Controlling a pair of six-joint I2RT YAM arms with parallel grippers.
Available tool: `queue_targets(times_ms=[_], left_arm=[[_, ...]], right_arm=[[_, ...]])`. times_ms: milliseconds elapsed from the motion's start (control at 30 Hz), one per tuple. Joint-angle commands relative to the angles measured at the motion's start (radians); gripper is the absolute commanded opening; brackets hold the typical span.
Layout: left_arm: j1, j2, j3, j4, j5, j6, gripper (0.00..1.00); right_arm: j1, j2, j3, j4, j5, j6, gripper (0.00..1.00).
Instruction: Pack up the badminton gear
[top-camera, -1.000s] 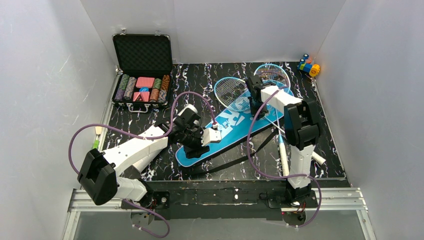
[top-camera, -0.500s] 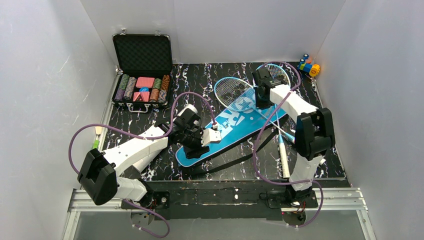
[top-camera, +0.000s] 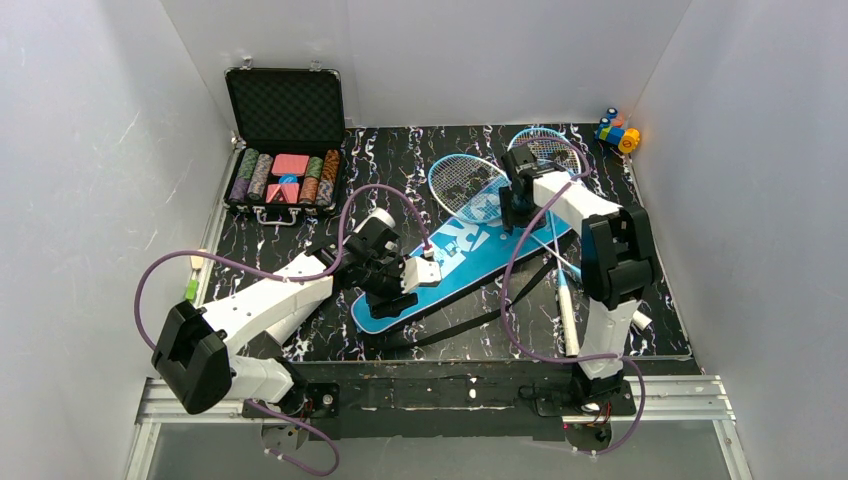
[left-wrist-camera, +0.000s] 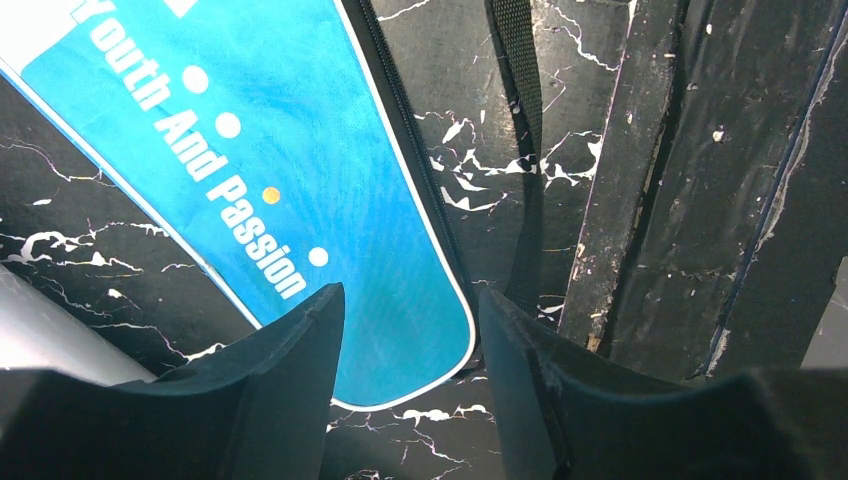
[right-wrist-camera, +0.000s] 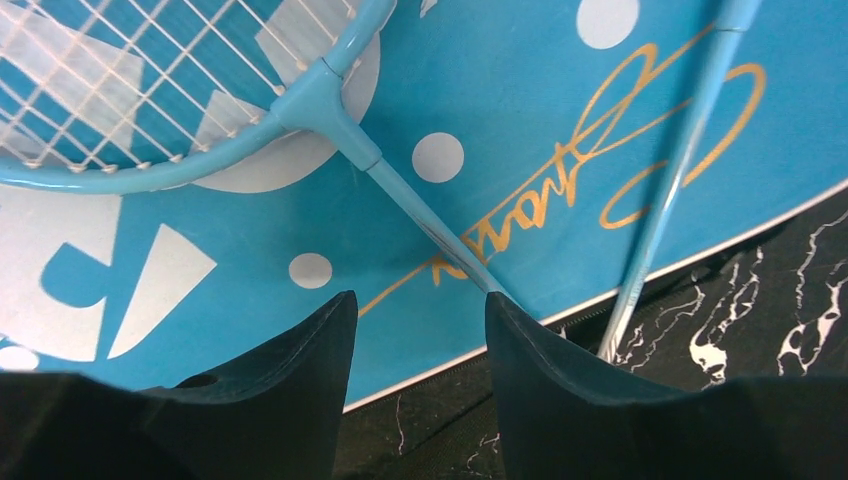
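1. The blue bag (top-camera: 470, 248) is laid flat and diagonally on the table (top-camera: 400, 150). Its narrow end is turned toward the left arm, and its black strap (top-camera: 490, 300) is trailed beside it.
2. Two rackets are counted. The first racket (top-camera: 458, 180) is rested with its head on the bag's wide end, and the second racket (top-camera: 550, 148) is laid just beyond it. Both shafts are run across the bag toward the right side, where one white handle (top-camera: 567, 310) is seen on the table.
3. One bag and one strap are counted. No shuttlecock can be made out, and a short white piece (top-camera: 640, 320) near the right arm cannot be identified.
4. The left gripper (left-wrist-camera: 410, 295) is held over the bag's narrow end with its jaws moderately apart, and nothing is held.
5. The right gripper (right-wrist-camera: 418, 297) is poised low over the bag with its jaws apart. The first racket's shaft (right-wrist-camera: 420, 215) is seen running into the gap, unclamped.
6. The rackets are judged light and springy, and the strings are judged fragile. Hold is best taken on the shaft near the throat or on the handle, though the thin, smooth shaft may be expected to twist between the pads.
7. The bag is judged soft and limp, so its opening is likely to collapse unless an edge is pinched up.
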Motion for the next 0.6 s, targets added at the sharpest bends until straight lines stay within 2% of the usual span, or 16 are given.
queue_targets(times_ms=[0, 167, 300, 400, 567], left_arm=[[-0.004, -0.037, -0.004, 0.01, 0.018, 0.004, 0.52], [-0.004, -0.028, 0.003, 0.011, 0.02, 0.0, 0.52], [-0.004, -0.024, 0.003, 0.01, 0.023, -0.001, 0.52], [-0.004, -0.025, -0.002, 0.012, 0.025, -0.001, 0.52], [-0.004, -0.037, -0.013, 0.017, 0.025, 0.0, 0.52]], right_arm=[[-0.002, 0.044, 0.024, 0.009, -0.002, -0.023, 0.58], [-0.009, 0.089, 0.041, 0.025, 0.01, -0.031, 0.57], [-0.012, 0.108, 0.047, 0.023, 0.012, -0.023, 0.52], [-0.014, 0.077, 0.037, 0.032, 0.018, -0.026, 0.49], [-0.018, -0.017, 0.017, 0.062, 0.031, -0.041, 0.52]])
